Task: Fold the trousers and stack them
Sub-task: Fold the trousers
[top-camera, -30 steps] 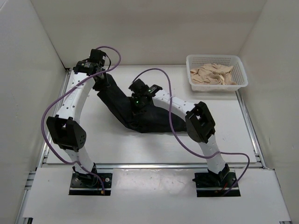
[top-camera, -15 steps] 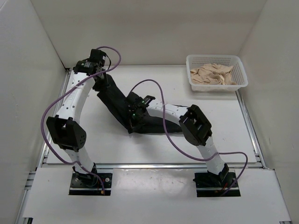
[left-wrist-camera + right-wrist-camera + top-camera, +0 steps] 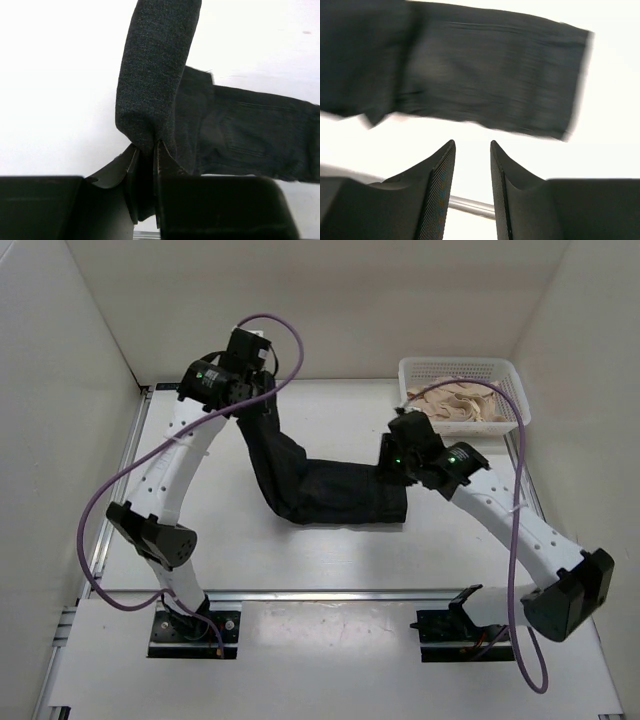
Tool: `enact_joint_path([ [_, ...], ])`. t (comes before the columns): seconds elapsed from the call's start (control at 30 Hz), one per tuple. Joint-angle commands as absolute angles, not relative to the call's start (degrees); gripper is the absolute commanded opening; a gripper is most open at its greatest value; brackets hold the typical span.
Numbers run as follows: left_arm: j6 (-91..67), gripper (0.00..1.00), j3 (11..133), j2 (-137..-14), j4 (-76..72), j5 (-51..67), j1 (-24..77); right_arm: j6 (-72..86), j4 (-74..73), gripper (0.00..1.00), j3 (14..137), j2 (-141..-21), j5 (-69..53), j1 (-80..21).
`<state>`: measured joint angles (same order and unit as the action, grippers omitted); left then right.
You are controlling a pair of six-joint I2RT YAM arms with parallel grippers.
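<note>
The black trousers [image 3: 330, 490] lie in an L on the table, one part running back left and the other running right. My left gripper [image 3: 262, 405] is shut on the far end of the back-left part and holds it raised. The left wrist view shows the fabric [image 3: 155, 90] pinched between the jaws of the left gripper [image 3: 146, 149]. My right gripper [image 3: 393, 460] hovers over the right end of the trousers. In the right wrist view the right gripper [image 3: 472, 143] is open and empty, with the trousers [image 3: 485, 70] blurred beyond the fingertips.
A white basket [image 3: 515, 405] holding beige cloths [image 3: 455, 400] stands at the back right. White walls close in the table on the left, back and right. A metal rail [image 3: 330, 592] runs along the table's near edge.
My left gripper moved right with the trouser end in it. My right arm swung from the middle of the trousers to their right end, and the trousers now stretch further right.
</note>
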<state>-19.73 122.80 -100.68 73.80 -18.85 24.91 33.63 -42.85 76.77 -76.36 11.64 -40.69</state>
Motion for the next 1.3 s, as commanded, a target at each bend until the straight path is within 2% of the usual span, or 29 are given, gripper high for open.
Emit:
enact_joint_path([
  [0.0, -20.3, 0.1, 128.31, -100.72, 75.59, -24.95, 30.57, 34.8, -48.51, 0.4, 70.51, -73.05, 16.0, -35.36],
  [0.27, -30.83, 0.1, 128.5, -105.46, 74.89, -29.35, 45.94, 33.76, -52.73, 0.4, 66.97, -64.34, 16.52, -26.73],
  [0.53, -39.81, 0.1, 131.66, -112.59, 74.36, -29.88, 52.03, 30.85, -56.34, 0.4, 66.45, -58.46, 16.52, -18.99],
  [0.7, -38.59, 0.1, 131.66, -111.98, 74.36, -29.88, 50.81, 29.71, -57.48, 0.4, 65.22, -55.9, 15.38, -15.57],
  [0.93, -35.34, 0.1, 126.22, -102.49, 74.88, -31.63, 40.8, 27.95, -57.48, 0.4, 63.63, -55.37, 14.33, -13.54],
  [1.27, -32.96, 0.1, 104.08, -90.97, 67.78, -31.56, 30.78, 27.42, -56.43, 0.4, 63.11, -57.13, 13.27, -13.54],
])
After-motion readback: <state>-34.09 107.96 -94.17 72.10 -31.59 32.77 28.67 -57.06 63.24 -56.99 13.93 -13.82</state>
